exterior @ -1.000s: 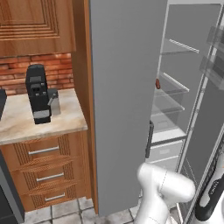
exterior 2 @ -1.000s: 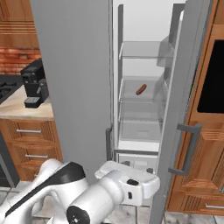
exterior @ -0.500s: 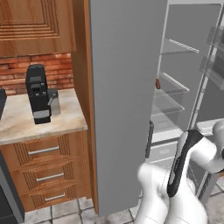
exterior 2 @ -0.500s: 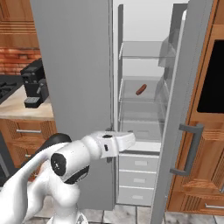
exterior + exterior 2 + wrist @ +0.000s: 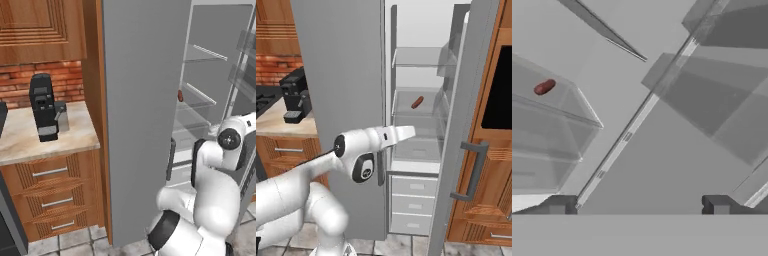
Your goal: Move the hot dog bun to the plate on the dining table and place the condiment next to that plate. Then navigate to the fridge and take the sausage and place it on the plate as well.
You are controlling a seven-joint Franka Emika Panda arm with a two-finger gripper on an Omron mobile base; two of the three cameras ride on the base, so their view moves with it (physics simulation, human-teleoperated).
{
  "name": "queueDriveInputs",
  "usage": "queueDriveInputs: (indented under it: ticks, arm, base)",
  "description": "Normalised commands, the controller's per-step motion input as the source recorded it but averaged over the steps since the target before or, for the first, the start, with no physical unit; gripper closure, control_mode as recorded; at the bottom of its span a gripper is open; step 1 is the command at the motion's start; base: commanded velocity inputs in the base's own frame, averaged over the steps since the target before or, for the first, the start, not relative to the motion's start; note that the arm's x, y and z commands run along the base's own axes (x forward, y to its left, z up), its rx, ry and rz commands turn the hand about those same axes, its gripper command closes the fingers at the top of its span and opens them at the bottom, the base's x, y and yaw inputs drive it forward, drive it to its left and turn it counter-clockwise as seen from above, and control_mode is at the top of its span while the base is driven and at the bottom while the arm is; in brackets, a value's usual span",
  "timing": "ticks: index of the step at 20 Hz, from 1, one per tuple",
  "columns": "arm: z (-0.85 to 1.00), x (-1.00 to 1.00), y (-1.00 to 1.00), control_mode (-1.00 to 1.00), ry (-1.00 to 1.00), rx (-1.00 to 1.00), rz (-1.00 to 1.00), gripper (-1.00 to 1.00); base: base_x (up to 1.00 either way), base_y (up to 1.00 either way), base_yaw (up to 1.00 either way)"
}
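Beside the tabletop (image 5: 30, 145) with its coffee machine (image 5: 44, 107), the fridge (image 5: 346, 75) stands open, the sausage (image 5: 416, 102) lying on a pale shelf (image 5: 418, 111). Up and left of the fingers (image 5: 639, 206), spread wide and empty, it sits well apart.

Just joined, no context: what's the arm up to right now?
It is at the open fridge, going for the sausage, which lies on a middle glass shelf. The hand is open and empty, pointed into the fridge interior with the sausage off to one side, well short of it. Nothing is gripped yet. A black coffee machine stands on the counter beside the fridge.
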Motion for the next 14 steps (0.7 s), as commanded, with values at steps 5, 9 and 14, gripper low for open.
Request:
queueDriveInputs:
  ticks: [5, 9, 14]
  arm:
    - [-0.24, 1.00, -0.70, -1.00, 0.36, 0.00, -0.20, -1.00]
    - [-0.41, 0.99, -0.78, -1.00, 0.35, 0.00, -0.18, -1.00]
    - [-0.73, 0.60, -0.72, -1.00, 0.25, 0.00, -0.17, -1.00]
  base:
    - [0.00, 0.00, 0.00]
    - [0.00, 0.00, 0.00]
    - [0.00, 0.00, 0.00]
